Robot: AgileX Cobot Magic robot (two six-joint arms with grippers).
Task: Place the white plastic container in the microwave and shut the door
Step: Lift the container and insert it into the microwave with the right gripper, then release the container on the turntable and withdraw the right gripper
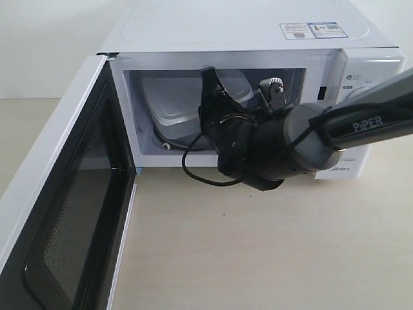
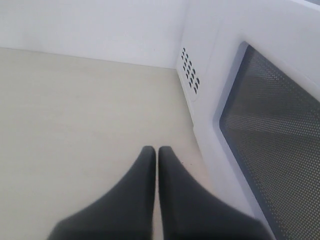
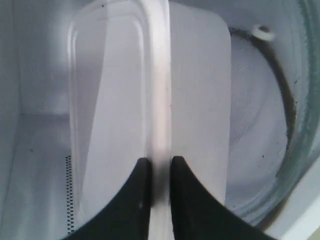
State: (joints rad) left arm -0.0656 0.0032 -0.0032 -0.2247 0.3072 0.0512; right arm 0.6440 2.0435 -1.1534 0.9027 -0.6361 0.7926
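Observation:
The white microwave (image 1: 258,29) stands with its door (image 1: 64,213) swung wide open to the left, black perforated inner face showing. Inside the cavity the white plastic container (image 1: 171,103) is tilted on edge above the glass turntable (image 3: 282,145). My right gripper (image 1: 216,84) reaches into the cavity. In the right wrist view the right gripper (image 3: 157,161) is shut on the container (image 3: 110,100), pinching its white rim. My left gripper (image 2: 154,150) is shut on nothing, low over the tabletop beside the door's outer window (image 2: 275,135).
The right arm (image 1: 335,129) and a loose black cable (image 1: 193,171) cross the front of the microwave opening. The light wooden tabletop (image 1: 258,245) stretches in front. Vent holes (image 2: 190,75) mark the microwave's side near the left gripper. A roller wheel (image 3: 263,32) sits by the turntable.

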